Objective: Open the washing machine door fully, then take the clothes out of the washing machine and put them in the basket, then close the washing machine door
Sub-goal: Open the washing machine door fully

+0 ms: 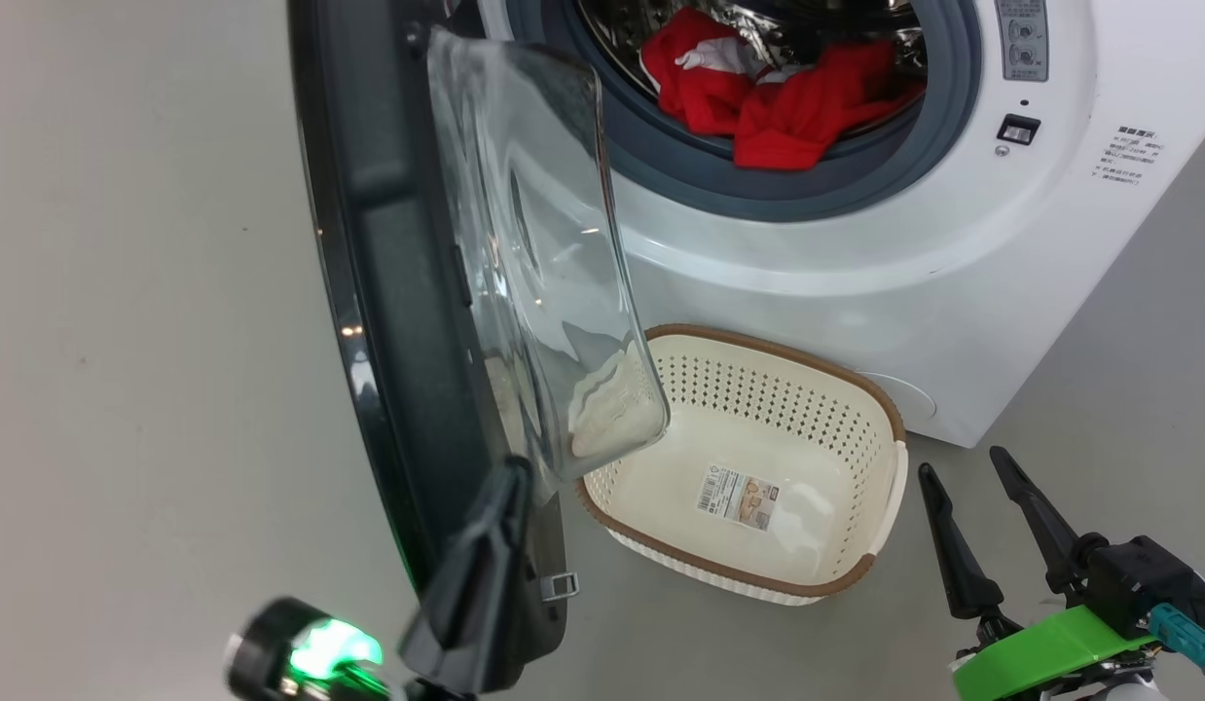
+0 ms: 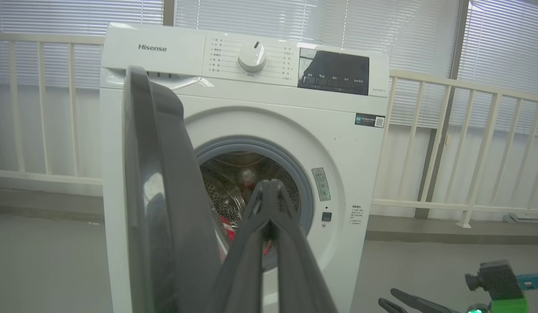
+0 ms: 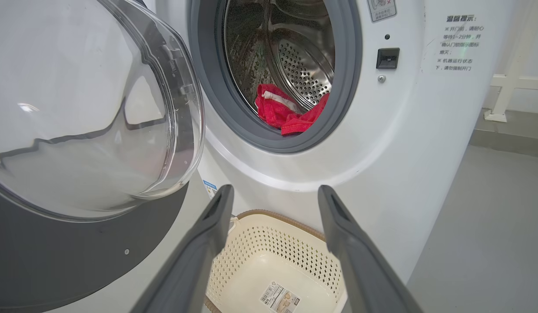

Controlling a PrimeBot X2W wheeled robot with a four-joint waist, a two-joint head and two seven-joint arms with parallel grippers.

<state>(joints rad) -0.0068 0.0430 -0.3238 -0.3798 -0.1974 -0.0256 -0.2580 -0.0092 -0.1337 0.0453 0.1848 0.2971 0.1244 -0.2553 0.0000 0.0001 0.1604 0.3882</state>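
Observation:
The white washing machine [image 1: 856, 243] [image 2: 273, 104] [image 3: 403, 130] stands with its door [image 1: 388, 292] [image 2: 156, 195] [image 3: 78, 108] swung out, edge-on to my head. Red clothes [image 1: 787, 107] [image 3: 286, 113] [image 2: 227, 228] lie at the front of the steel drum, one piece draped onto the grey gasket. The cream basket [image 1: 758, 389] [image 3: 273, 252] sits on the floor below the opening, holding nothing but its label. My left gripper [image 1: 510, 477] [image 2: 269, 184] is shut with nothing between its fingers, close against the door's inner side. My right gripper [image 1: 963, 464] [image 3: 275, 191] stands open, low and right of the basket.
Grey floor [image 1: 126, 389] spreads to the left of the door and right of the machine. A white railing [image 2: 447, 130] and window blinds run behind the machine. The door's glass bowl [image 1: 544, 273] overhangs the basket's left end.

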